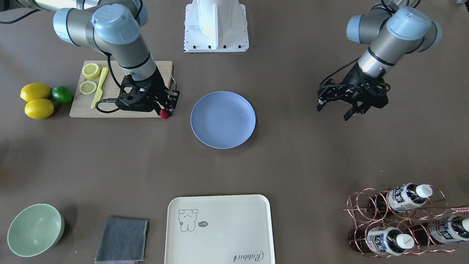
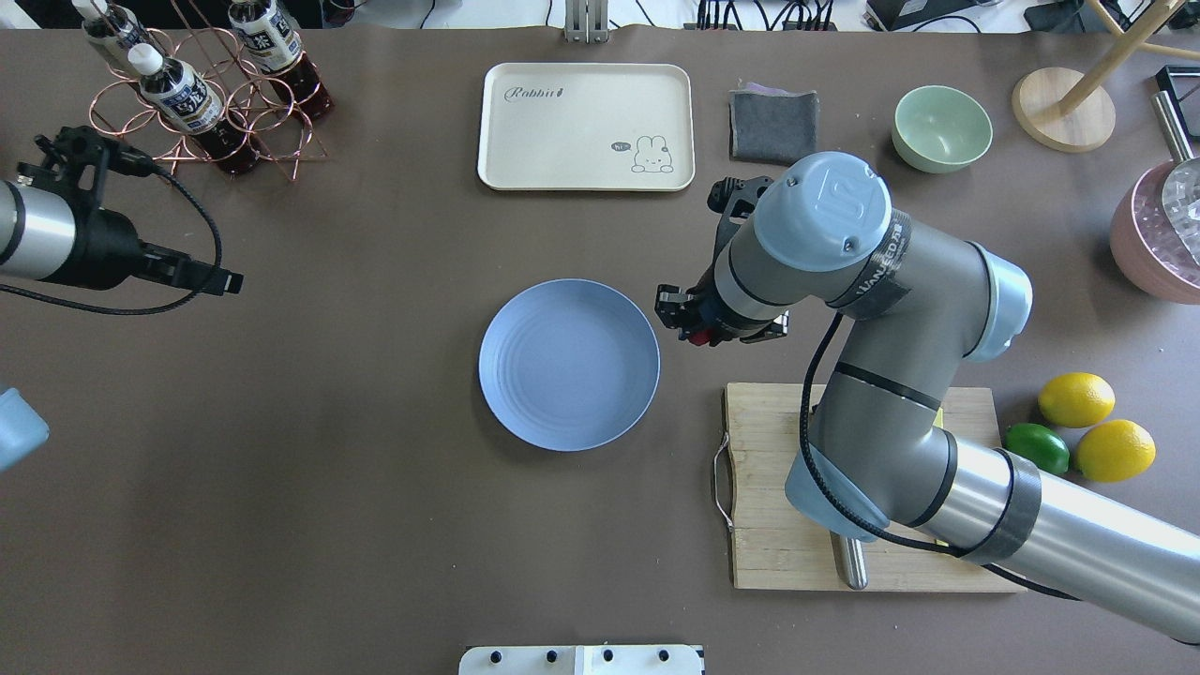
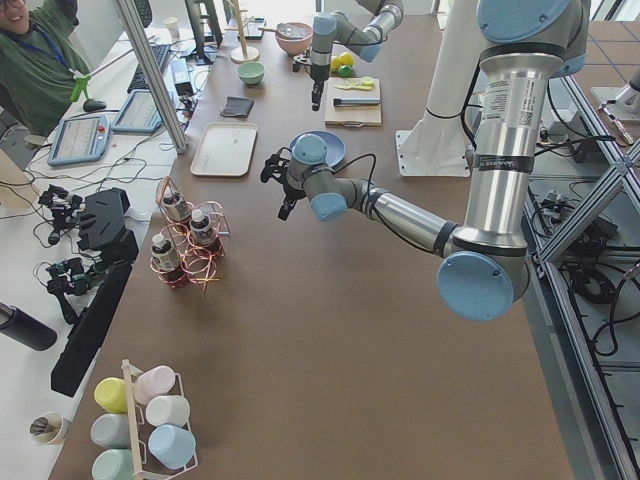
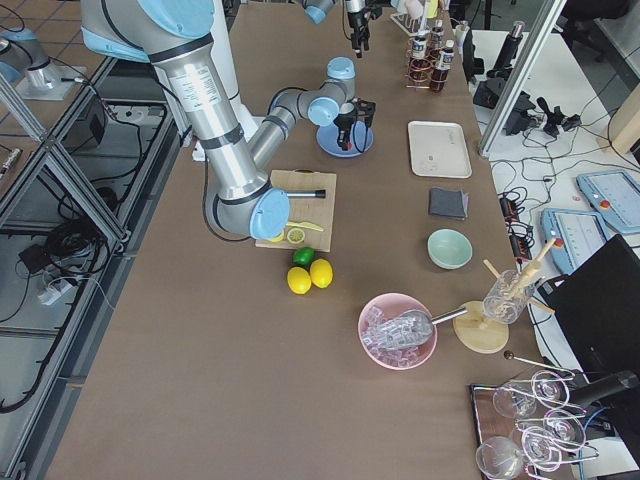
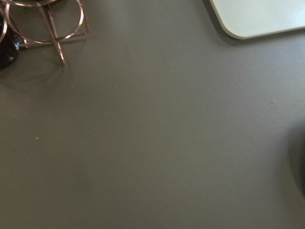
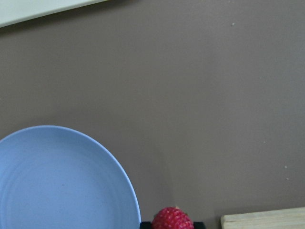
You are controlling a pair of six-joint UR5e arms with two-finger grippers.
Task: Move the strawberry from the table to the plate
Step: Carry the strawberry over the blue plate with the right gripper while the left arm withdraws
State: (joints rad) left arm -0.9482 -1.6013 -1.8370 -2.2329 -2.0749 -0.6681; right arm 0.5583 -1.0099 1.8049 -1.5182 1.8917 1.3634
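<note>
Nearest the robot's base, a wooden cutting board (image 1: 78,106) lies on the table (image 1: 293,154) with lemon slices and a yellow knife on it. Two whole lemons (image 1: 35,91) and a lime (image 1: 62,94) sit just beside the board's outer end.

At the board's corner facing the plate, the right gripper (image 1: 165,111) points down. Its fingers are closed narrowly on the strawberry (image 1: 165,114), which shows red between the tips in the right wrist view (image 6: 172,218). The berry is clear of the table.

The blue plate (image 1: 222,119) lies just beside it, not touching the berry and with nothing on it.

On the plate's other side, well apart from it, the left gripper (image 1: 333,112) hangs above bare table, its fingers spread wide and holding nothing.

Farthest out stand a green bowl (image 1: 34,229), a grey cloth (image 1: 122,238), a cream tray (image 1: 220,227) and a copper bottle rack (image 1: 403,220).
</note>
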